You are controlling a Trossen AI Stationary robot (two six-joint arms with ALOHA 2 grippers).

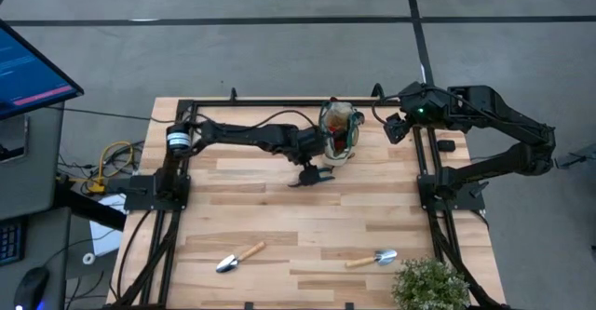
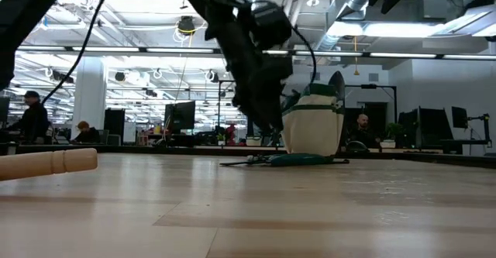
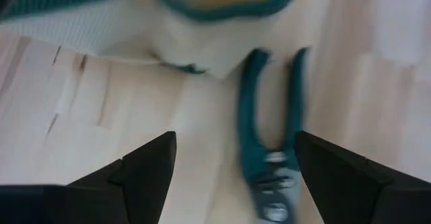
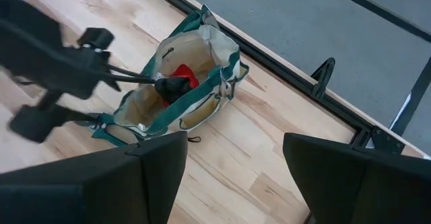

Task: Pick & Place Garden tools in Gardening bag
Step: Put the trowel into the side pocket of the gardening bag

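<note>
Step in hand: going for the pruning shears (image 3: 269,150). Left gripper (image 1: 314,175) hangs over them, fingers spread wide and empty, one dark finger on each side in the left wrist view. The shears lie flat on the table (image 1: 279,226), just near-side of the gardening bag (image 1: 341,131), teal handles pointing toward the bag; they look apart from the fabric, but only barely.

The bag stands upright at the far middle of the table, mouth open. A red item shows inside (image 4: 183,76), likely the glove, with something dark on top I can't identify.

Right gripper (image 1: 397,128) waits just right of the bag, fingers spread, holding nothing, looking down into the bag mouth.

Still out: two wooden-handled trowels at the near edge, one near-left (image 1: 239,256), one near-right (image 1: 372,259) beside the potted plant (image 1: 430,285). So roughly three tools to go.

Next move, my read: drop straight down, close across both shear handles near the pivot so they don't splay, lift clear of the bag's rim, then carry over the opening. Risk: the bag is soft and close, so a low pass could snag the trim or tip it.
</note>
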